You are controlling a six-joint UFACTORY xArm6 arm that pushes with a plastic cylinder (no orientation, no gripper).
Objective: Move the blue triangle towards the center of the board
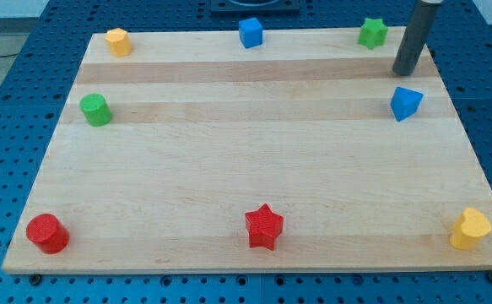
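Rod [416, 38] runs out of the view's top edge, so only its lower stretch shows. A dark fixture [254, 7] at the top centre is also cut off and too little of it shows to name. The mat [9, 101] of blue pegboard passes out of frame on every side.

The blue triangle [406, 103] sits near the board's [254, 169] right edge, in its upper part, well apart from the centre. One corner seems to aim toward the view's bottom left, though the small size makes its long axis hard to judge.

My tip [406, 71] rests on the board just above the blue triangle, apart from it by a narrow strip of wood. It is a plain rod with nothing to open or close, and it touches no block.

Along the top edge lie a yellow block [118, 41], a blue cube [250, 32] and a green star [372, 33]. A green cylinder [95, 109] stands at the left. Along the bottom are a red cylinder [46, 233], a red star [264, 226] and a yellow heart [470, 228].
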